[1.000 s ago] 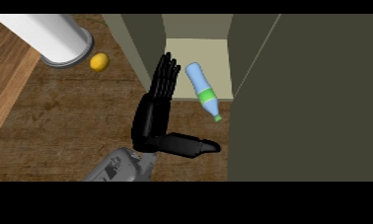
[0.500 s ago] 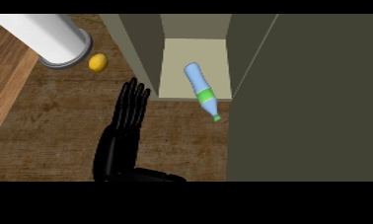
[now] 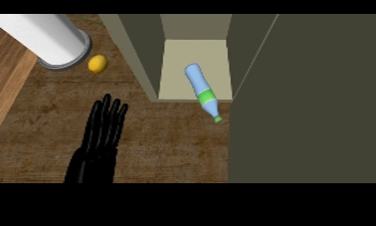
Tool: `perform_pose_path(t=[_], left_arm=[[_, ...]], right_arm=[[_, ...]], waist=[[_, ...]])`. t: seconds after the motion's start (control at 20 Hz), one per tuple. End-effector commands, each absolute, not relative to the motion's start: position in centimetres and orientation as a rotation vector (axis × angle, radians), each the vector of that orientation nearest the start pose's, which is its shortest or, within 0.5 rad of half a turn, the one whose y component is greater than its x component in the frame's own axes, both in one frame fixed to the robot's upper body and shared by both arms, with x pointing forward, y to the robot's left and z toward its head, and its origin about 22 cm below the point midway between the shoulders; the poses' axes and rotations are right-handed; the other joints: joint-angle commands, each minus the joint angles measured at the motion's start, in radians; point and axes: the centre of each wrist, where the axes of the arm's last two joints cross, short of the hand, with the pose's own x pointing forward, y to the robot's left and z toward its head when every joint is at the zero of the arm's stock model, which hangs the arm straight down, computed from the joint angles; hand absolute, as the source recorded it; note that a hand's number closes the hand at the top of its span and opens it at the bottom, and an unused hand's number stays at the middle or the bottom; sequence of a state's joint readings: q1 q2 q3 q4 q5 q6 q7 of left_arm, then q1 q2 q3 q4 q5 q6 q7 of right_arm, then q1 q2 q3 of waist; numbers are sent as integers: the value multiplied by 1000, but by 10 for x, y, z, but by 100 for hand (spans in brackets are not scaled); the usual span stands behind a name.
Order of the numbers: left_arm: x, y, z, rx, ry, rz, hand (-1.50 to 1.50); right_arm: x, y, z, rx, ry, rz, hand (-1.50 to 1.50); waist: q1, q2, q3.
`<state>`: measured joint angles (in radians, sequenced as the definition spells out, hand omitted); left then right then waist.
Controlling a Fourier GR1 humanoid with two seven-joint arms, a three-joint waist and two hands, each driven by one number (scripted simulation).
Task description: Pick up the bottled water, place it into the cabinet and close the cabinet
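Black L robot hand [image 3: 97,145], fingers [image 3: 107,115] straight; over counter [image 3: 172,143]

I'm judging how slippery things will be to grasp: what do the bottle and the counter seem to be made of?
Bottle: probably plastic, with a smooth pale blue body, a green label band and a green cap. Counter: looks like wood, matte brown with darker grain streaks.

The brown wood-grain surface [image 3: 169,140] carries a small yellow lemon [image 3: 98,63], just beside a white cylinder [image 3: 51,38] at upper left. On the pale floor of the cabinet [image 3: 180,53] lies the bottled water [image 3: 199,84] — on its side, its green-capped end poking past the front edge over the wood.
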<state>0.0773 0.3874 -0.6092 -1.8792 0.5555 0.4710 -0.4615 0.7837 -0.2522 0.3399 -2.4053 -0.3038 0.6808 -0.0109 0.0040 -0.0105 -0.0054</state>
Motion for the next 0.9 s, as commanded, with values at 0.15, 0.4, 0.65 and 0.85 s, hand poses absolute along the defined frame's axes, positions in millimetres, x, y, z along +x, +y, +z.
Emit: perform_pose_path(t=[0.15, 0.4, 0.65, 0.85], left_arm=[[155, 191, 42, -277, -1892, 192, -150], [154, 214, 42, -263, -1899, 187, -150], [143, 227, 38, -258, -1880, 189, -150], [143, 240, 44, -265, -1900, 170, -150]], right_arm=[[61, -200, 150, 666, -1725, 673, 150], [64, -174, 158, 718, -1760, 745, 150], [69, -156, 166, 662, -1772, 823, 150], [88, -135, 163, 631, -1772, 858, 150]], waist=[[6, -4, -1], [15, -5, -4], [21, -6, -5], [40, -1, -7]])
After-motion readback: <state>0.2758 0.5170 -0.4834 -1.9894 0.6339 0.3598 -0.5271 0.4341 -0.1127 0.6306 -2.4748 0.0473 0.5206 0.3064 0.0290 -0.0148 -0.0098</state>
